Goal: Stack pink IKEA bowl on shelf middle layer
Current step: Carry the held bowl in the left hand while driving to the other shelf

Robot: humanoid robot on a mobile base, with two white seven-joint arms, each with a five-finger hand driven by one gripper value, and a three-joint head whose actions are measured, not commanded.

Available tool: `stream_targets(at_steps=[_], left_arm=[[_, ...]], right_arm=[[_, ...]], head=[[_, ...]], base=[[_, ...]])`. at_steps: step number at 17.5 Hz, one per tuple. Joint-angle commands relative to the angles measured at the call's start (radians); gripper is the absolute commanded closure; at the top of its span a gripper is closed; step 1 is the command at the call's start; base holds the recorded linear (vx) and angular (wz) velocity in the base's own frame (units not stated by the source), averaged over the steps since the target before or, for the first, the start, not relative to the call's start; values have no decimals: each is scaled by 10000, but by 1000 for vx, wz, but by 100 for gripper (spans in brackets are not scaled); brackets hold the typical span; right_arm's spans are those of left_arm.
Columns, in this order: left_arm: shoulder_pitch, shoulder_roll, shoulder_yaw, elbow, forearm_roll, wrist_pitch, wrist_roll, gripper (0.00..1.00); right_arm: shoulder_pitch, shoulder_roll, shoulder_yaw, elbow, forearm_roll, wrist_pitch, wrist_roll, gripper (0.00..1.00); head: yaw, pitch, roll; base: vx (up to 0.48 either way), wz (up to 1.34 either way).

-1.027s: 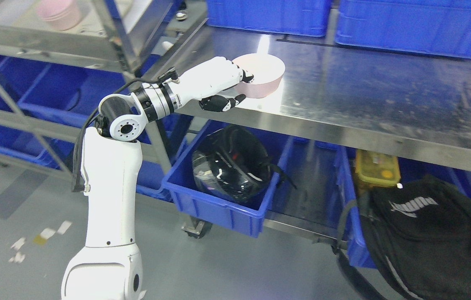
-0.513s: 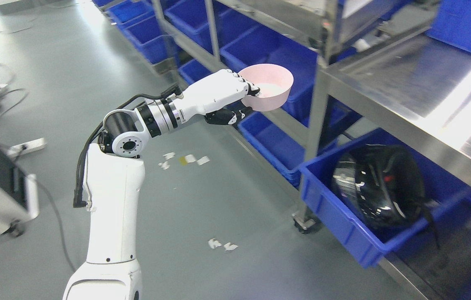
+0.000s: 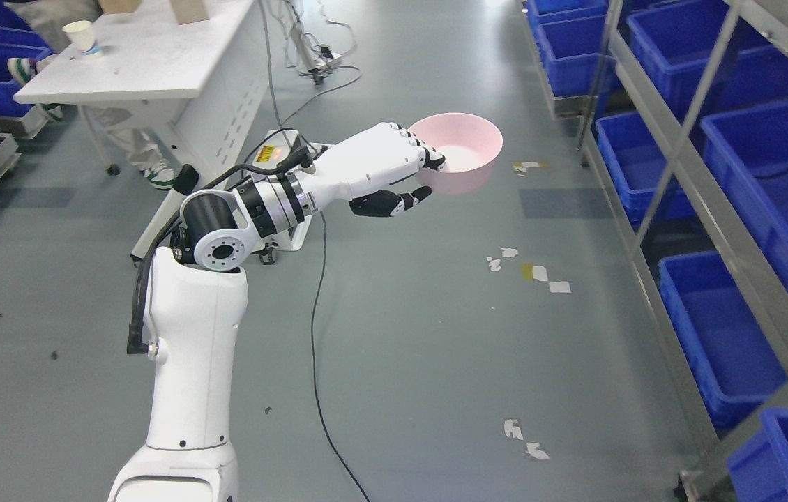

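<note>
Blue bins (image 3: 749,174) filled the metal shelf (image 3: 687,181) at three o'clock, white table (image 3: 150,63) at ten o'clock, left hand (image 3: 383,167) fingers pinched on the pink bowl (image 3: 464,150) rim, held above grey floor.

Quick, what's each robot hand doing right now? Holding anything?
Left robot hand: closed on the rim of the pink bowl, carrying it in the air above the floor.
Right robot hand: not in view.

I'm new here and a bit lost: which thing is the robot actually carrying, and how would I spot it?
Start at the tall white robot arm rising from the bottom left. Follow it up to the white left hand over the grey floor. There it grips the round pink plastic bowl, the only pink thing among blue storage bins.
</note>
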Motion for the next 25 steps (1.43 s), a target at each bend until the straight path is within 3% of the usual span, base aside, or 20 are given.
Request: stream_targets(at_steps=[1, 25], left_arm=[[54, 175, -16, -166, 10, 1, 2, 99], [54, 175, -32, -166, -5, 1, 156, 99]], right_arm=[[233, -175, 0, -175, 0, 5, 34, 0], [233, -175, 0, -175, 0, 5, 34, 0]], head=[[0, 0, 0], [0, 0, 0]], base=[[267, 545], [343, -6]])
